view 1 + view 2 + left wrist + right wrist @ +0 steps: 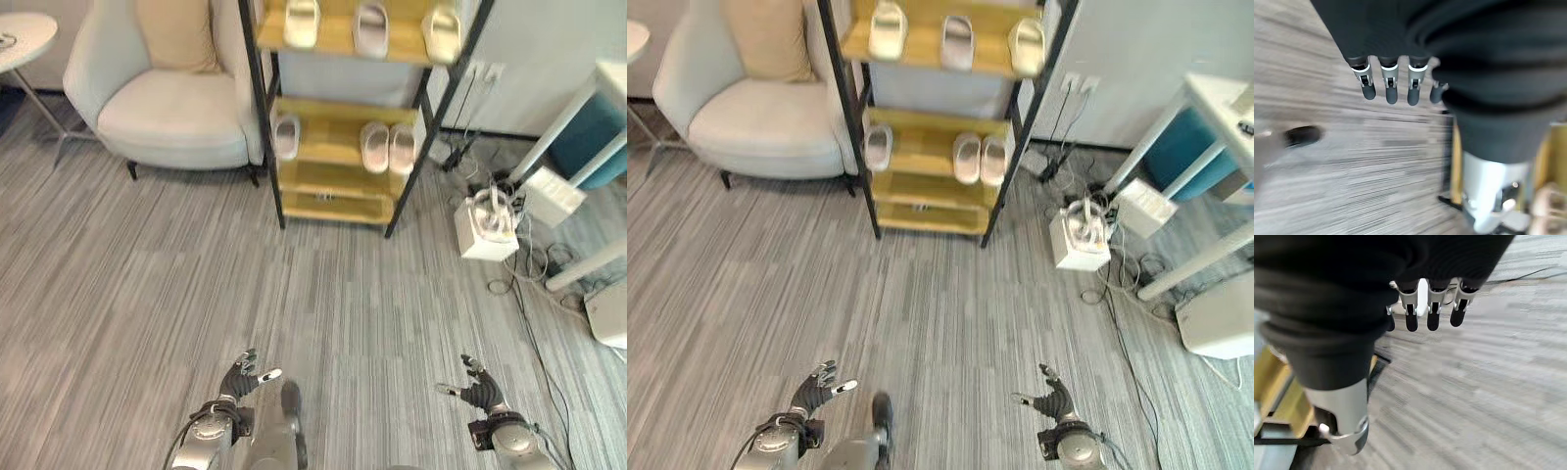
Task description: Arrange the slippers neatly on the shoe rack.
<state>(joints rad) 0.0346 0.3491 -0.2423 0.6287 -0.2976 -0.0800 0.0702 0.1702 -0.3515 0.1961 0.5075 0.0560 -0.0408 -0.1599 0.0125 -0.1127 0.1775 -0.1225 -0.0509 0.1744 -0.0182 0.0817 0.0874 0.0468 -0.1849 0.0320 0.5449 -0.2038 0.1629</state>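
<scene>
A black-framed shoe rack [266,117] with yellow shelves stands at the far middle. Three pale slippers lie on its top shelf [338,39]: one at the left [302,22], one in the middle [370,27], one at the right [443,33]. On the middle shelf a single slipper [286,136] lies at the left and a pair [388,147] side by side at the right. My left hand [242,377] and right hand [477,387] are held well above the floor, far from the rack, both open and holding nothing.
A white armchair [171,108] with a beige cushion stands left of the rack. A round white side table [22,39] is at the far left. Right of the rack lie a white box [485,230], loose cables [529,259] and a white desk leg [558,122].
</scene>
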